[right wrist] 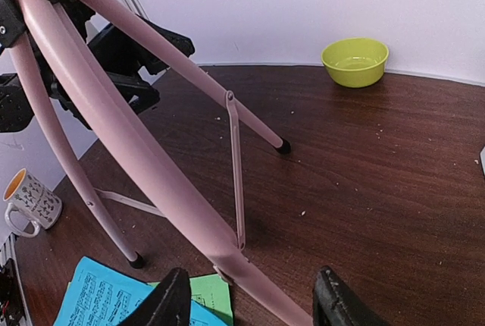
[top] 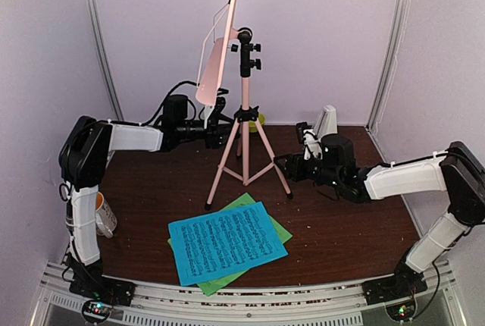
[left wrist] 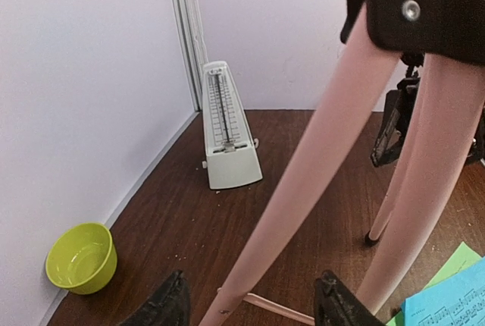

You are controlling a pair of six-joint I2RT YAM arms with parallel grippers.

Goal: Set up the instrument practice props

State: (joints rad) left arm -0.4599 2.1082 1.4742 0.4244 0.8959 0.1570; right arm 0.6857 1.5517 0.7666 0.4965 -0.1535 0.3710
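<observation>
The pink music stand (top: 244, 125) stands upright on its tripod legs mid-table, its perforated desk (top: 214, 64) tilted up at the top. The blue sheet (top: 227, 242) lies flat on the green sheet (top: 276, 227) near the front. The white metronome (top: 326, 123) stands at the back right and shows in the left wrist view (left wrist: 227, 133). My left gripper (top: 226, 125) is open with a pink leg (left wrist: 303, 189) between its jaws. My right gripper (top: 282, 165) is open astride another pink leg (right wrist: 151, 167).
A lime-green bowl (right wrist: 355, 61) sits at the back wall behind the stand, also in the left wrist view (left wrist: 82, 258). A white orange-lined mug (top: 104, 216) stands beside the left arm. Walls close in on the back and both sides.
</observation>
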